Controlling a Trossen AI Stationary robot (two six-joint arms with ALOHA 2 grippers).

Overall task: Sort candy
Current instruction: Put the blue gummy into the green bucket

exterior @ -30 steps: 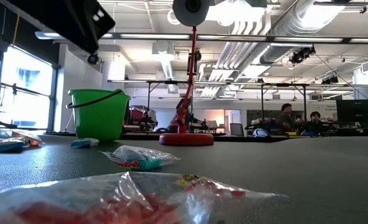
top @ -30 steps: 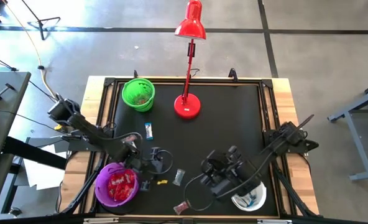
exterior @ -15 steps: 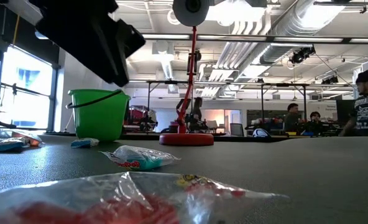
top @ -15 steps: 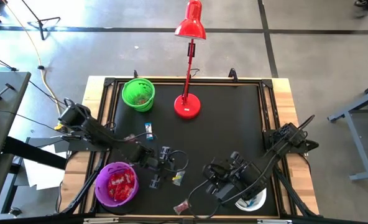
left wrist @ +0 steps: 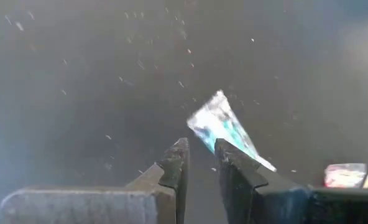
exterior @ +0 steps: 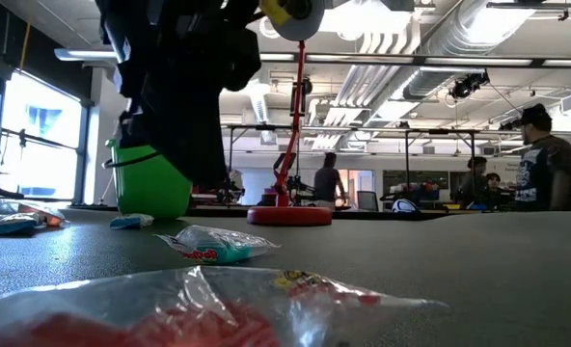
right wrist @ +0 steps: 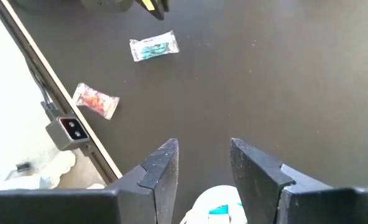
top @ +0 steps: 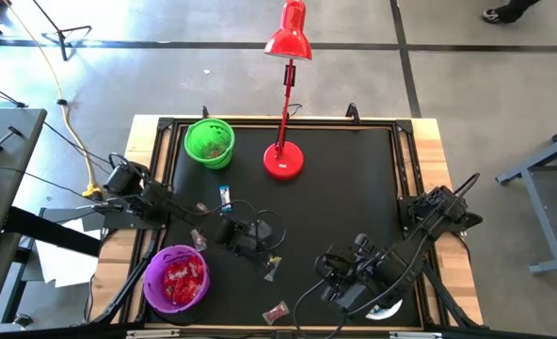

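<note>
A clear greenish candy (top: 272, 268) lies flat on the black mat, seen just ahead of the fingertips (left wrist: 224, 127) in the left wrist view. My left gripper (left wrist: 199, 155) hovers over it, tilted down, fingers a narrow gap apart with nothing between them. A red candy (top: 277, 311) lies near the front edge and a blue-and-white candy (top: 225, 196) farther back. My right gripper (right wrist: 202, 155) stands open above the white bowl (right wrist: 212, 202), which holds a blue candy. The purple bowl (top: 177, 281) holds red candies.
A green bowl (top: 209, 141) and a red desk lamp (top: 283, 160) stand at the back of the mat. More wrapped candies (top: 198, 209) lie beside my left arm. People move in the room beyond the table.
My left gripper has moved from beside the purple bowl toward the table's right, gone down and rolled its wrist, ending over the clear greenish candy, which has not moved. My right gripper has drifted toward the near edge, over the white bowl.
</note>
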